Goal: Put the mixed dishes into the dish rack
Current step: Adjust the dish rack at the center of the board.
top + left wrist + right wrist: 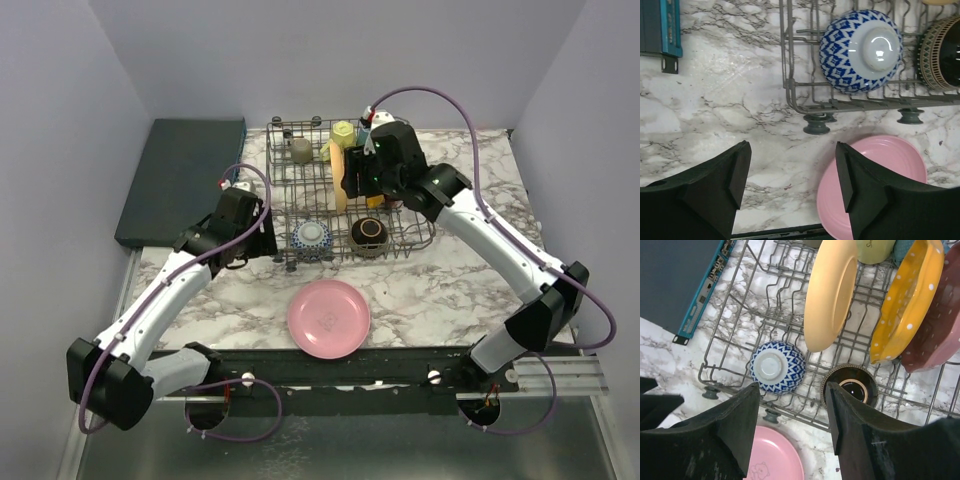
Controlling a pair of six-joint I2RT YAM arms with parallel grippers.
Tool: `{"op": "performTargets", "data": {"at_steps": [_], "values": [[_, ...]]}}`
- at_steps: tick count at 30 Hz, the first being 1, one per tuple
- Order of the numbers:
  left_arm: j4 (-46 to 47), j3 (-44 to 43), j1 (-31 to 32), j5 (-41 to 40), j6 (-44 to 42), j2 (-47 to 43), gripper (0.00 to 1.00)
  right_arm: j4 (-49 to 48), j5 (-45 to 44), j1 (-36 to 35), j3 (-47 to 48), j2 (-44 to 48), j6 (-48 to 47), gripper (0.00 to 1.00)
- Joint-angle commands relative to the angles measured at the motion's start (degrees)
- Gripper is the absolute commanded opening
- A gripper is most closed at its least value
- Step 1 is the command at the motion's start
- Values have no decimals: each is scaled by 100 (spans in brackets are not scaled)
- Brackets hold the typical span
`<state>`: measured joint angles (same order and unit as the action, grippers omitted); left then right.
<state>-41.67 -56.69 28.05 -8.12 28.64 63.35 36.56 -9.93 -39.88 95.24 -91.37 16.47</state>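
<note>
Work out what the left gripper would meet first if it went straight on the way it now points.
Most likely the dish rack's near left corner; the pink plate lies aside. Depth is unclear.

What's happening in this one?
Two arms are loading the dish rack. It holds a blue bowl, a brown bowl, a tan plate, an orange plate and a dark red plate on edge, plus mugs at the back. The pink plate lies on the table in front, not yet loaded. Both grippers are open and empty: the left gripper by the rack's near left corner, the right gripper above the rack.
</note>
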Motion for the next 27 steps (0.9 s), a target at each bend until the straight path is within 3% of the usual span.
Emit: {"op": "performTargets", "data": {"at_steps": [1, 11, 27], "values": [[135, -231, -439, 505, -314, 312, 72, -250, 244, 16, -291, 484, -63, 60], [469, -481, -564, 764, -176, 1021, 60, -273, 500, 15, -1018, 1251, 9, 59], [678, -534, -617, 548, -52, 1650, 45, -28, 2149, 15, -2965, 2366, 261, 58]]}}
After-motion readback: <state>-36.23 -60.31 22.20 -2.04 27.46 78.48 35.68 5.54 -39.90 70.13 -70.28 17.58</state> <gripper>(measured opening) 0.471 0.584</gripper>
